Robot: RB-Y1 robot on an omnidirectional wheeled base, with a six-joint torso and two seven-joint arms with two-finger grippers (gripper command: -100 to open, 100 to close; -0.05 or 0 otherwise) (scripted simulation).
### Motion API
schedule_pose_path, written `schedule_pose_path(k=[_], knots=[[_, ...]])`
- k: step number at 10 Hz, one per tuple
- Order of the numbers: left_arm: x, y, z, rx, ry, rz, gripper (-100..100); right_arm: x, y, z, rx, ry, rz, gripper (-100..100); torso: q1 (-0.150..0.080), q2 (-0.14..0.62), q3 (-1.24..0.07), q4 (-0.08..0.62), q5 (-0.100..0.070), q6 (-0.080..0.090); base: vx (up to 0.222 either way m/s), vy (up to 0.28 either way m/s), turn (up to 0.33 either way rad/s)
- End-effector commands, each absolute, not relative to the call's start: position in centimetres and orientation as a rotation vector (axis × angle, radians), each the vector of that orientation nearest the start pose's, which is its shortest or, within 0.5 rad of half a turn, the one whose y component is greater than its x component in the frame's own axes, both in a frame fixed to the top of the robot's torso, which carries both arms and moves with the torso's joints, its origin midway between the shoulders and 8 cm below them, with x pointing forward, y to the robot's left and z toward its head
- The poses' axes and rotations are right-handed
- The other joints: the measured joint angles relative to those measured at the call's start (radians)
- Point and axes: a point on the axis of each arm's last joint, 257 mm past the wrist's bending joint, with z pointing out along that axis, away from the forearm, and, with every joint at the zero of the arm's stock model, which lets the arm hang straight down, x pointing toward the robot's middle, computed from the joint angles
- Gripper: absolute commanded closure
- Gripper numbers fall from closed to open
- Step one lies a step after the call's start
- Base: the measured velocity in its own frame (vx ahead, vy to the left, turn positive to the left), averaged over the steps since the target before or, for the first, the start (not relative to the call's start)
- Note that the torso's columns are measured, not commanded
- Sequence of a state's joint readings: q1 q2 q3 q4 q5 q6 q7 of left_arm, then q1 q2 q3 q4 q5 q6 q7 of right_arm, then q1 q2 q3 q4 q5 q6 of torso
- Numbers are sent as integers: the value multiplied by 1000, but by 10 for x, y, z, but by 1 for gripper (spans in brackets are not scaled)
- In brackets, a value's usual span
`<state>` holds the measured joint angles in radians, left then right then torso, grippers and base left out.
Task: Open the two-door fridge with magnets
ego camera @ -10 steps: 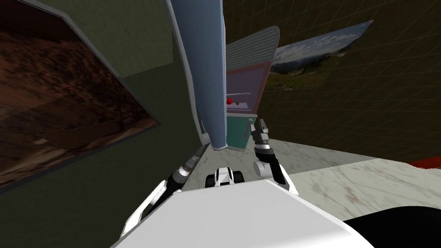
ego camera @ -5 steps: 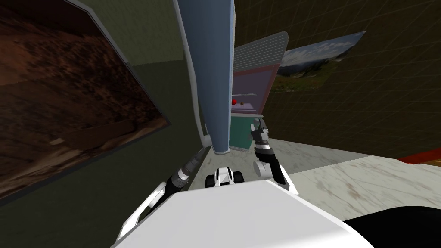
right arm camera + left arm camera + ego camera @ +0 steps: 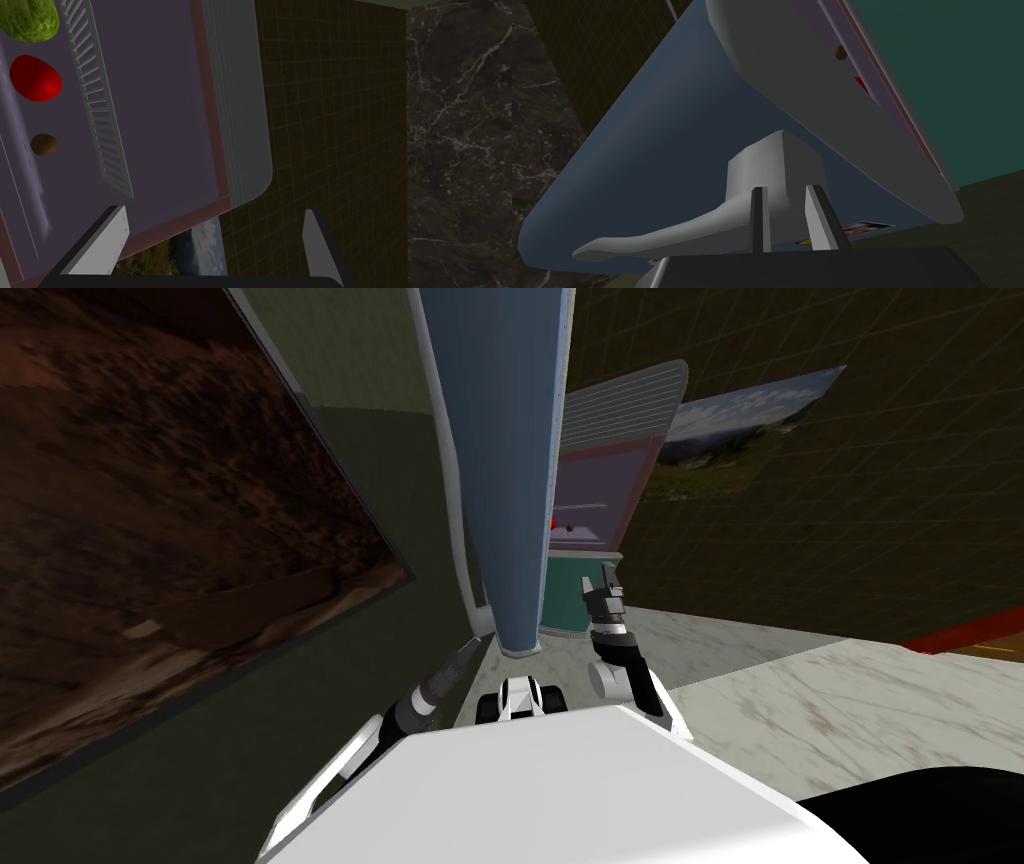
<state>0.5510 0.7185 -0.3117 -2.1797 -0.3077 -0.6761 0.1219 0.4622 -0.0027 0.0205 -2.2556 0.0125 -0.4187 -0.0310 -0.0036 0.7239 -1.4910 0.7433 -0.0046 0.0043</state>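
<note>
one fridge door (image 3: 500,468), one handle (image 3: 757,165)

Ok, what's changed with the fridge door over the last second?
My view has swung, so I turned. The blue door seems pulled a little further across the fridge, half hiding the red fruit. Left pincer stays shut on the handle; right pincer stays open.

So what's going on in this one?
The left gripper is shut on the grey handle of the blue fridge door, which stands open. Inside lie a red item, a small brown item and a green item. The right gripper hangs open facing them, holding nothing.
</note>
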Motion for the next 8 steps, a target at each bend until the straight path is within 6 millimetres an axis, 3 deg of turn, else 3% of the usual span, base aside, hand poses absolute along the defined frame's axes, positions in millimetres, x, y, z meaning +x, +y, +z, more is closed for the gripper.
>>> schedule_pose_path(k=[1,3,8], knots=[[264,104,-96,7,1423,-1546,-100,366,-270,10,722,662,1340,0,-2,0,0,0,0,0,34,99,100],[258,102,-85,14,1423,-1557,-100,366,-270,10,722,662,1340,0,-8,9,11,-5,1,-3,43,-22,90],[246,97,-63,30,1425,-1583,-100,366,-270,10,722,662,1340,0,5,14,12,-1,4,-4,33,-10,59]])
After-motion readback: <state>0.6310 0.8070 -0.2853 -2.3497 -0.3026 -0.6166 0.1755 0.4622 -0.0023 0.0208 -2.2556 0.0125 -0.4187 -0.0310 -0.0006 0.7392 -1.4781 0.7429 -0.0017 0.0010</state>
